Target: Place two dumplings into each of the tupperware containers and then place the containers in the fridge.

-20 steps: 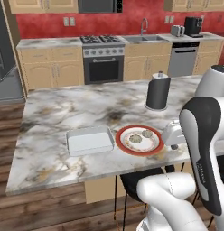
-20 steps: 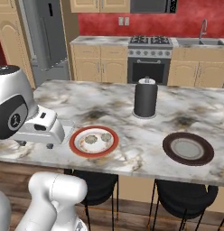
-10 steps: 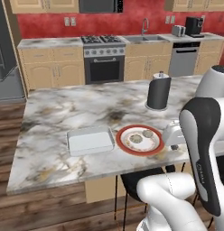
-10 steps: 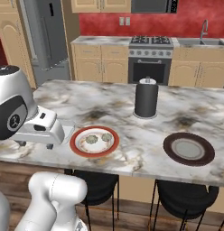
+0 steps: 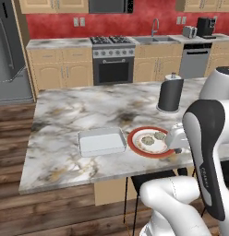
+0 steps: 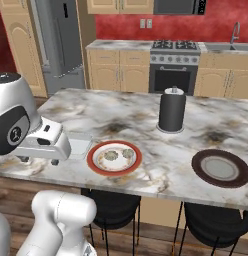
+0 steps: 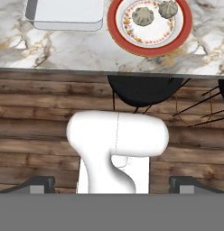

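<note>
Two dumplings (image 7: 143, 16) (image 7: 168, 8) lie on a red-rimmed plate (image 7: 132, 45) on the marble island; they also appear in the left base view (image 5: 146, 139) (image 5: 159, 135). Just left of the plate stands a flat translucent white tupperware container (image 5: 101, 140), holding nothing, with its near end in the hand view (image 7: 64, 11). My gripper (image 7: 113, 185) is open, its tips far apart, nothing between them. It hangs at the island's near edge (image 6: 38, 160), pointing down at the floor in front of the container. The fridge (image 5: 8, 50) stands open at the far left.
A black cylinder (image 5: 170, 94) stands on the island behind the plate. A dark brown plate (image 6: 220, 168) lies to the right. Black stools (image 7: 141, 90) sit under the near edge. Stove (image 5: 113, 60), sink and cabinets line the back wall.
</note>
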Available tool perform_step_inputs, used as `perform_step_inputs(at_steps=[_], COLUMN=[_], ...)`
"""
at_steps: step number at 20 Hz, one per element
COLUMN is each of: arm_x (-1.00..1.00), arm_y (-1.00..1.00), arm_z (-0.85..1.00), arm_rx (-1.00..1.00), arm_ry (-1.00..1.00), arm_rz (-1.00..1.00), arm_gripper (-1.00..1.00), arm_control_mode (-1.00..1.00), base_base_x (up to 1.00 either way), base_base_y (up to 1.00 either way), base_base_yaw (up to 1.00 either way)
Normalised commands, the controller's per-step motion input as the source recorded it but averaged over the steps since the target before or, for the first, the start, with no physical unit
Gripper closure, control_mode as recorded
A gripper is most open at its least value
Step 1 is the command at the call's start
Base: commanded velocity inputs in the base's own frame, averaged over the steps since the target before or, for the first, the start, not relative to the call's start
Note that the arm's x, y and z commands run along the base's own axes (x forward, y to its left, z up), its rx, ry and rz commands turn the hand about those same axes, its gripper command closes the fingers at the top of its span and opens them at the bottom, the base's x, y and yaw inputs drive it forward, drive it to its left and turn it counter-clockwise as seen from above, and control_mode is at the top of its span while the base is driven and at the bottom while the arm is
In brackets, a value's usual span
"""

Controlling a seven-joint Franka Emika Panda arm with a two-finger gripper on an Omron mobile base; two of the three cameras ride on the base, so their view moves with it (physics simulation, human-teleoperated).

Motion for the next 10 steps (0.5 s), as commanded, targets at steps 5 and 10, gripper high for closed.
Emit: perform_step_inputs(at_steps=[5,10], arm_x=[0.0,0.0], arm_y=[0.0,0.0], arm_z=[0.0,0.0], arm_rx=[0.0,0.0], arm_ry=[0.0,0.0], arm_rz=[0.0,0.0], arm_gripper=[-1.0,-1.0], arm_control_mode=[1.0,1.0], base_base_x=[0.14,0.1], base_base_y=[0.0,-0.02], base_base_yaw=[0.0,0.0])
